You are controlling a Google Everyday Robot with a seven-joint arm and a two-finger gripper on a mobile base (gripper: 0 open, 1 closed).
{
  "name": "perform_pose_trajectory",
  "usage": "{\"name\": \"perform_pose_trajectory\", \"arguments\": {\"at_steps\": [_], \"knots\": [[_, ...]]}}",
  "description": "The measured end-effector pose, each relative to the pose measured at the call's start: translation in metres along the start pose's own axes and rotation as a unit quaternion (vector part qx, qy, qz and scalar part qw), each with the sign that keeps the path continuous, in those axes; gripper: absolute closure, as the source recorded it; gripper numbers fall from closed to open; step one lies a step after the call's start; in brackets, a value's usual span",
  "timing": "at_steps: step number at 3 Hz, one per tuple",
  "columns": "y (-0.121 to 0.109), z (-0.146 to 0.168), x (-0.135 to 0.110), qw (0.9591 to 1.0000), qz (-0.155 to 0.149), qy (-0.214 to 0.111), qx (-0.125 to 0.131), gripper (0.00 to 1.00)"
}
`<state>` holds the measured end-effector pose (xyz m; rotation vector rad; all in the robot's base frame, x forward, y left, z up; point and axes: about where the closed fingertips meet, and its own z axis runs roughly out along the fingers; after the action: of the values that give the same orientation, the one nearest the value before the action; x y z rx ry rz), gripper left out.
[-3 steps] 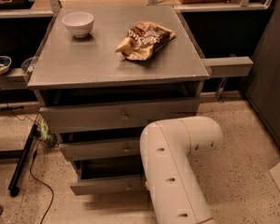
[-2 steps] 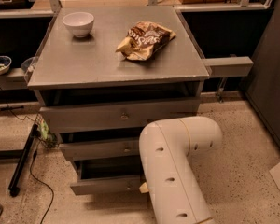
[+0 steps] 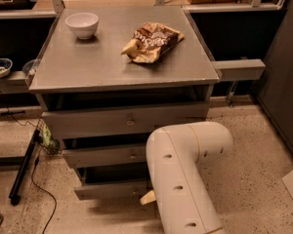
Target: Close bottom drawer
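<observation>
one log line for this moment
bottom drawer: pulled out, not yet closed | gripper: at drawer front, mostly hidden behind arm

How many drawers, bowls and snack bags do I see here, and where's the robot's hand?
Drawers: 3 (top drawer, middle drawer, bottom drawer)
Bowls: 2 (white bowl, blue-rimmed bowl)
Snack bag: 1
Total: 6
The gripper is at the bottom drawer's front, behind the arm.
</observation>
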<state>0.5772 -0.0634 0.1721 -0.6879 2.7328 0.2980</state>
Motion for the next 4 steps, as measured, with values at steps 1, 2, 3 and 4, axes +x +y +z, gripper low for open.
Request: {"name": "perform_pose_trajectory", "arguments": {"at_steps": [1, 2, 3, 4], "knots": [[0.0, 0.0, 0.0, 1.0, 0.0, 0.0, 0.0, 0.27], [0.0, 0.0, 0.0, 1.0, 0.0, 0.0, 0.0, 0.5], [0.0, 0.0, 0.0, 1.0, 0.0, 0.0, 0.0, 0.73], [0.0, 0.0001, -0.0001, 1.0, 0.0, 0.0, 0.0, 0.97]]}}
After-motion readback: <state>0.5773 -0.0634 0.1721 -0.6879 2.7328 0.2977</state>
